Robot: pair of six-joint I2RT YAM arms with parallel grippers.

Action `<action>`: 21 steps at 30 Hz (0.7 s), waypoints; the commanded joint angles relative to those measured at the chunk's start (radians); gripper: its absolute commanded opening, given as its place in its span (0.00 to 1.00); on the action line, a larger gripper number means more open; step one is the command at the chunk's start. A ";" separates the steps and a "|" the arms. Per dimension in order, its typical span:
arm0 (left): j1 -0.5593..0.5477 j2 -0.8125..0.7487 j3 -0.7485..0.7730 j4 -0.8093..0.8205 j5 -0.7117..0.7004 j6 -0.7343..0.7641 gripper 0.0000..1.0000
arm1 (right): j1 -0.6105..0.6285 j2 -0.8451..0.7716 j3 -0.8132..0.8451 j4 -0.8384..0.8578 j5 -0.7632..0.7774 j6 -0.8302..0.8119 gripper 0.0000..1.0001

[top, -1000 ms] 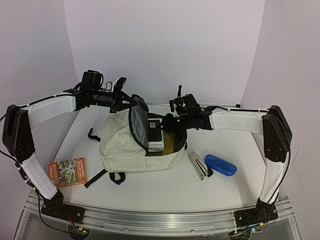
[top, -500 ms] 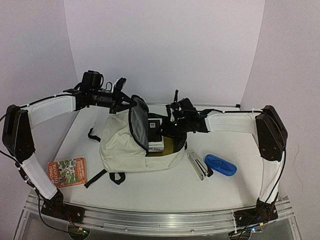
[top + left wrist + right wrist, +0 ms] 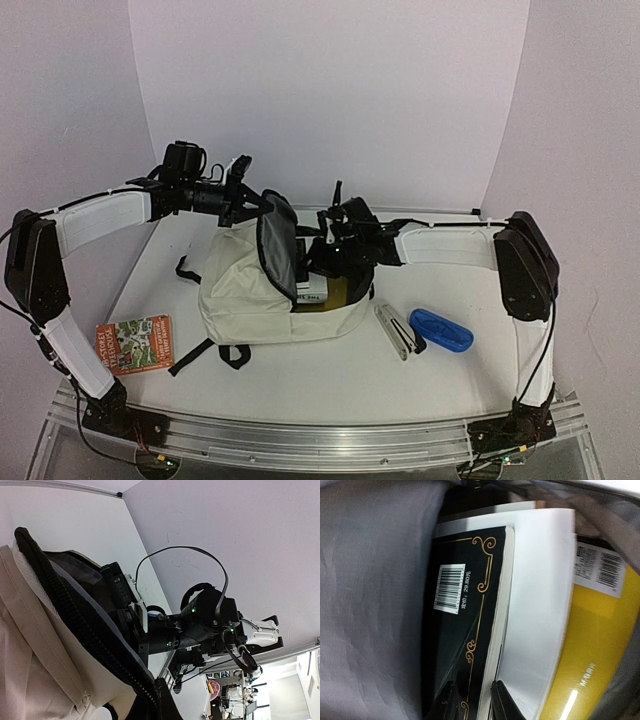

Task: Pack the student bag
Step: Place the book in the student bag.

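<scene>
In the middle of the table [image 3: 320,385]: the student bag [image 3: 240,290] lies on its side. It is of cream cloth, its mouth is open toward the right, and black straps lie loose at its left and near side.
Flap [image 3: 277,245]: it has a grey lining and a black zipper along the edge, and it stands upright over the mouth of the bag.
Left gripper [image 3: 262,203]: it is closed tight on the upper edge of the flap and holds it raised. In the left wrist view its own fingers are hardly seen, and the flap with its zipper fills the left part.
Right gripper [image 3: 322,250]: it is inside the mouth of the bag. In the right wrist view [image 3: 473,686] the gap is narrow and the page edge of the black book lies between the two fingers. Whether they press on it cannot be told.
Black book [image 3: 460,620]: it has a thin gold ornament and a white barcode label, and it rests against the grey lining [image 3: 370,605].
White book [image 3: 535,605]: it touches the black book on the other side.
Yellow book [image 3: 590,645]: it is next to the white book and carries barcode labels.
Booklet [image 3: 135,343]: it is colourful and lies flat near the front left corner, apart from the bag.
Blue case [image 3: 441,329]: it lies on the table, to the right of the bag.
Slim white object [image 3: 397,330]: it lies between the bag and the blue case, just beside the case. What it is cannot be told.
</scene>
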 commanded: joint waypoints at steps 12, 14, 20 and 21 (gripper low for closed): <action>0.026 -0.064 -0.020 -0.038 -0.060 0.024 0.00 | 0.054 0.018 0.099 0.064 0.046 -0.035 0.32; 0.036 -0.090 -0.058 -0.114 -0.122 0.042 0.00 | 0.052 -0.032 0.057 0.061 0.128 -0.043 0.40; 0.092 -0.202 -0.232 -0.274 -0.383 0.028 0.00 | 0.025 -0.180 -0.052 0.051 0.278 -0.071 0.49; 0.103 -0.218 -0.264 -0.290 -0.418 0.022 0.00 | 0.016 -0.196 -0.067 0.048 0.295 -0.076 0.49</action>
